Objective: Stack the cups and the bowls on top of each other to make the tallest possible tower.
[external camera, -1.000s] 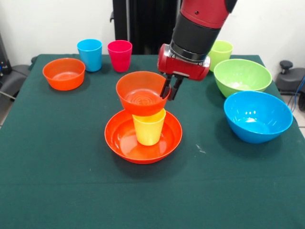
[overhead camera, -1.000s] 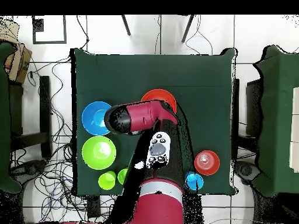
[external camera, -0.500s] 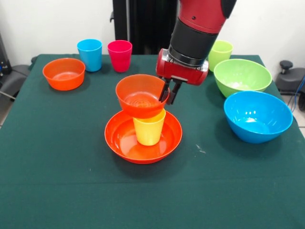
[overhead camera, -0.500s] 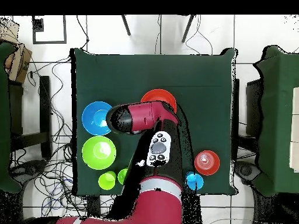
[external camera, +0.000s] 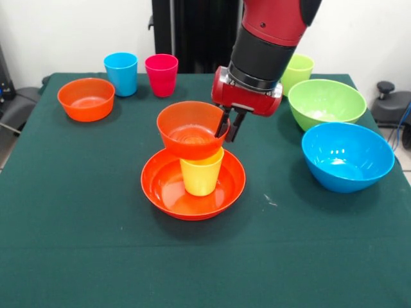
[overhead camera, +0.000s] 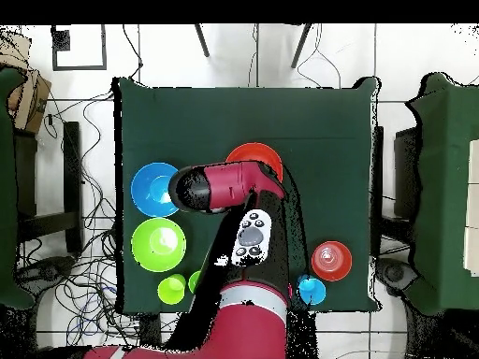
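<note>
Claw: claw (external camera: 230,123) with dark fingers pinched narrow on the right rim of the small orange bowl (external camera: 191,128), one finger inside, one outside.
Small orange bowl: glossy round plastic, sits on the yellow cup (external camera: 201,172), slightly tilted.
Tower: the tapered smooth yellow cup stands in the wide orange bowl (external camera: 192,184), mid tabletop.
Arm: red and black arm (overhead camera: 224,187) covers most of the tower from overhead.
Other bowls: blue bowl (external camera: 347,156) and green bowl (external camera: 326,102) near the right edge; second small orange bowl (external camera: 86,98) far left.
Cups: blue cup (external camera: 121,73), pink cup (external camera: 161,74), green cup (external camera: 297,69) along the far edge.
Tabletop: dark green cloth (external camera: 77,224).
</note>
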Available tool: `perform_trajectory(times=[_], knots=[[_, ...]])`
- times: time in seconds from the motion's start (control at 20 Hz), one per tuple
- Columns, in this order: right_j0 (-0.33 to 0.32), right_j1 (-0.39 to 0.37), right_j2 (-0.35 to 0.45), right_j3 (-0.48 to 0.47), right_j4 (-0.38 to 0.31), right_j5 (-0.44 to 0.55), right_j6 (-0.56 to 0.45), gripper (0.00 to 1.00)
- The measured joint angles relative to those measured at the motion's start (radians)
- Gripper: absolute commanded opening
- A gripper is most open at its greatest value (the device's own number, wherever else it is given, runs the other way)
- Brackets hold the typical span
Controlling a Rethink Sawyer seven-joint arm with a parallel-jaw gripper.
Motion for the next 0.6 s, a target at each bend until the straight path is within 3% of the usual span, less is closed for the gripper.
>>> perform_trajectory(times=[0.6], knots=[[0.013, 0.002, -0.013, 0.0, 0.007, 0.0, 0.0, 0.0]])
